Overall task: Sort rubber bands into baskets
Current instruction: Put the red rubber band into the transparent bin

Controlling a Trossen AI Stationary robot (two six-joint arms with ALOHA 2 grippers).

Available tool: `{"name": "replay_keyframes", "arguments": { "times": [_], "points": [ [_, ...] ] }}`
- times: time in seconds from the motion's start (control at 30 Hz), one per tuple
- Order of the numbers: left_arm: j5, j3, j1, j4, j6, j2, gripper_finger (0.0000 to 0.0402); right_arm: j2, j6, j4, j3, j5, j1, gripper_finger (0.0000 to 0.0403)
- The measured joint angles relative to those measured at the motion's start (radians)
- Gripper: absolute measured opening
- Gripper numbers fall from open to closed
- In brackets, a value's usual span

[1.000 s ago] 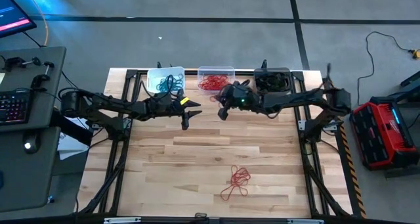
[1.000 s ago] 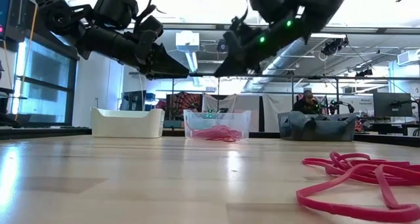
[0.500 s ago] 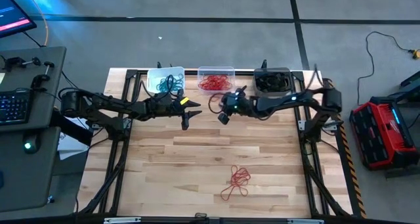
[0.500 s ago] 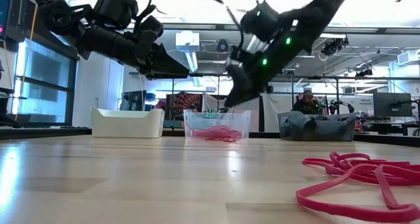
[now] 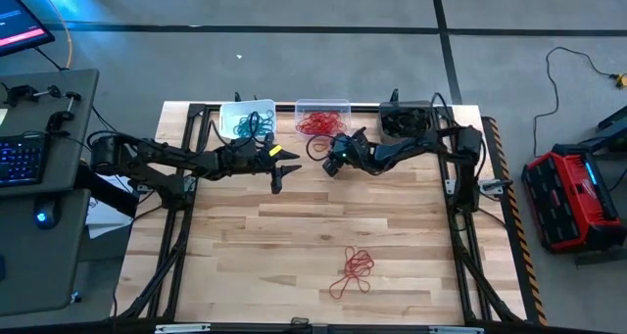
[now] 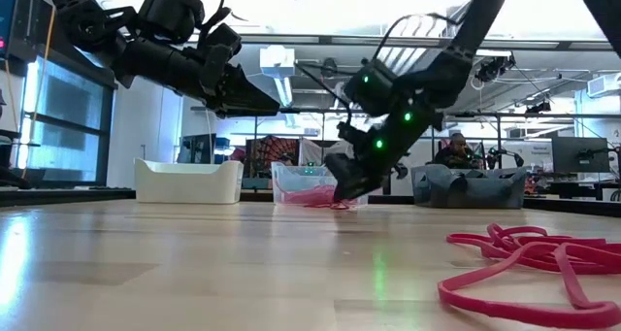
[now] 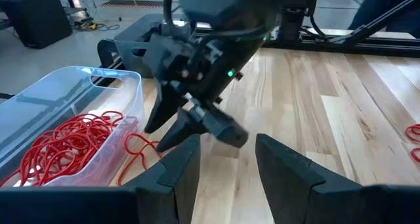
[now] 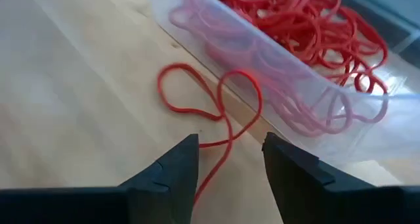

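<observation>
Grey workshop floor surrounds a pale wooden desk (image 5: 294, 226) in the high view, where three baskets line the far edge: a white basket (image 5: 246, 119) holding teal rubber bands (image 5: 257, 124), a clear basket (image 5: 322, 118) holding red rubber bands (image 5: 315, 124), and a dark grey basket (image 5: 407, 119) with dark bands inside. A loose bunch of red bands (image 5: 354, 268) lies well apart on the near half of the desk. The left gripper (image 5: 278, 167) hangs just in front of the white basket, its fingers spread and empty; the right gripper (image 5: 328, 158) sits low just in front of the clear basket. From the low view, the right gripper (image 6: 342, 185) reaches down close to the desk before the clear basket (image 6: 320, 184), while the left gripper (image 6: 254, 98) hovers higher; a person (image 6: 454, 148) sits in the room behind, and the loose red bands (image 6: 529, 263) fill the near right. Seen from the left wrist, the right gripper (image 7: 187, 129) points down beside a red loop (image 7: 136, 153) on the wood at the clear basket's wall. The right wrist view shows that gripper's fingers (image 8: 172, 166) parted and released, holding nothing, with the red loop (image 8: 210, 109) flat on the desk just outside the clear basket (image 8: 289, 73).
</observation>
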Motion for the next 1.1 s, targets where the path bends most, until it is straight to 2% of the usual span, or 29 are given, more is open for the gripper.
{"name": "replay_keyframes", "arguments": {
  "times": [0.17,0.27,0.33,0.4,0.53,0.77,0.97,1.1],
  "points": [
    [0.000,0.000,0.000,-0.002,0.000,0.000,0.0141,0.041,0.000,0.043,0.000,-0.002,-0.008,0.0128],
    [0.000,0.000,0.000,-0.003,0.000,0.000,0.0141,0.041,-0.005,0.045,0.000,-0.017,-0.008,0.0080],
    [0.000,0.000,0.000,-0.005,0.000,0.000,0.0141,0.034,-0.019,0.041,0.000,-0.048,-0.005,0.0035],
    [0.000,0.000,0.000,-0.006,0.000,0.000,0.0141,0.020,-0.031,0.037,0.002,-0.084,0.002,0.0010],
    [0.000,0.000,0.000,-0.010,0.000,0.000,0.0141,-0.040,-0.033,0.041,0.012,-0.131,0.031,0.0011],
    [0.000,0.000,0.000,-0.010,0.000,0.000,0.0141,-0.204,-0.125,0.052,0.013,-0.110,0.073,0.0002],
    [0.000,0.000,0.000,-0.007,0.000,0.000,0.0141,-0.320,-0.204,0.067,0.013,-0.100,0.050,0.0001],
    [0.000,0.000,0.000,-0.006,0.000,0.000,0.0141,-0.346,-0.235,0.101,0.013,-0.089,0.012,0.0001]
  ]
}}
